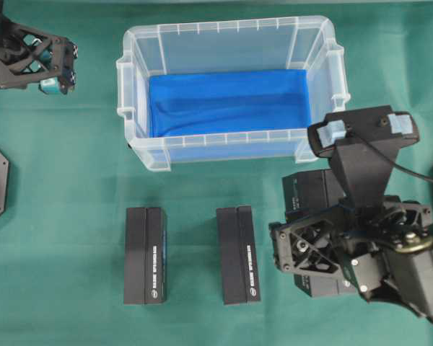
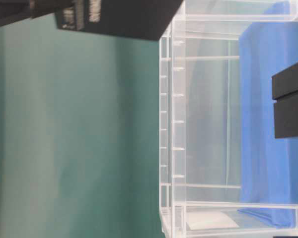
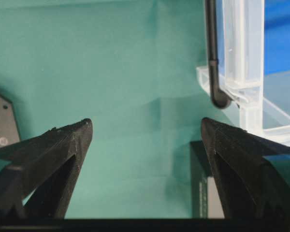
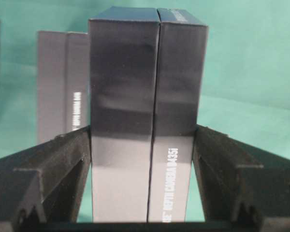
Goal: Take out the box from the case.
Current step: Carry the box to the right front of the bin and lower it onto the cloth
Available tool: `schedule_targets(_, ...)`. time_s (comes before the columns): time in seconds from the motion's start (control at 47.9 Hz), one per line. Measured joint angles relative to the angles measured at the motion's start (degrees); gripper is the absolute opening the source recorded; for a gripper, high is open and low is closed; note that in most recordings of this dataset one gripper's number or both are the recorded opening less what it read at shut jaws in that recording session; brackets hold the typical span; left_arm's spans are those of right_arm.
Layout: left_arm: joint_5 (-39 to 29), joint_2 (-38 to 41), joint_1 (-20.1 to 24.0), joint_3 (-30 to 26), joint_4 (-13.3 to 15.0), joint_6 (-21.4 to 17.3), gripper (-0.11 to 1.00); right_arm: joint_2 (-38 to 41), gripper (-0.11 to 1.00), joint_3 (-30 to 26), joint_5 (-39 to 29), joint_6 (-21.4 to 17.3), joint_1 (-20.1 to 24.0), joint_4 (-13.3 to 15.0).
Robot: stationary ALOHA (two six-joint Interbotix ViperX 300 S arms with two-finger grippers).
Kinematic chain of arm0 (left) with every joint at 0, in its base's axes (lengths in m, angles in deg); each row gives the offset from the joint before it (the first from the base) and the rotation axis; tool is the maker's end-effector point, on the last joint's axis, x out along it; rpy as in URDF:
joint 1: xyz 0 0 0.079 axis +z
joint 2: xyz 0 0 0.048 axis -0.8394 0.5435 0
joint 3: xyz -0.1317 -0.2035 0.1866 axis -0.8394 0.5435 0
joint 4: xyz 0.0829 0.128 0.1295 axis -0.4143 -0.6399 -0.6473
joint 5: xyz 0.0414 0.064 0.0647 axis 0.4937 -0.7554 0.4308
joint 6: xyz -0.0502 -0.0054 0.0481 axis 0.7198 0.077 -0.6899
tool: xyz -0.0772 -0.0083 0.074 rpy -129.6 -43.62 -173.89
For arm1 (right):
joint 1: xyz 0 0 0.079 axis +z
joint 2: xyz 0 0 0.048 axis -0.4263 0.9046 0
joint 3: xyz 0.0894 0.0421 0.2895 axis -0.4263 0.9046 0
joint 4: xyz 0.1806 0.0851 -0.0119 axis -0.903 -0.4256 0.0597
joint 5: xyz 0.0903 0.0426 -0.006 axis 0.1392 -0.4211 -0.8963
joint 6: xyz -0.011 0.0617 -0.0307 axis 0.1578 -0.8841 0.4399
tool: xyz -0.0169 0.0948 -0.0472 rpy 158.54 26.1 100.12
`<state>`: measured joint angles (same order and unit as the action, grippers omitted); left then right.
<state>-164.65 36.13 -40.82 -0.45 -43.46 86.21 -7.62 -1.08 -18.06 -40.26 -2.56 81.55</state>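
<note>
Right gripper [image 4: 142, 145] clamped on a black box [image 4: 145, 96] above green cloth [image 1: 65, 180], beside two boxes [image 1: 145, 256] in front of the case [image 1: 231, 94]; left gripper [image 3: 146, 128] wide, holding nothing.

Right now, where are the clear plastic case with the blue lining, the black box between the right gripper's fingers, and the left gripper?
Clear plastic case [image 1: 227, 27]: overhead view, far rim.
Black box [image 4: 145, 96]: right wrist view, front face.
Left gripper [image 3: 147, 130]: left wrist view, between fingertips.
</note>
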Motion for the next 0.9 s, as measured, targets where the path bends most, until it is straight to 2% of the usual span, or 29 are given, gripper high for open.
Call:
schedule_targets(0.188, 0.0, 0.0, -0.09, 0.0, 0.09, 0.09, 0.93, 0.18, 0.66, 6.59, 6.5, -2.46, 0.0, -3.25)
schedule_targets(0.668, 0.0, 0.0, -0.53, 0.0, 0.09, 0.0, 0.93, 0.53, 0.66, 22.59, 21.88, -9.05, 0.0, -3.87)
schedule_targets(0.898, 0.0, 0.0, -0.62, 0.0, 0.0, 0.09, 0.93, 1.76, 0.66, 25.49, 24.87, -9.49, -0.09, -3.96)
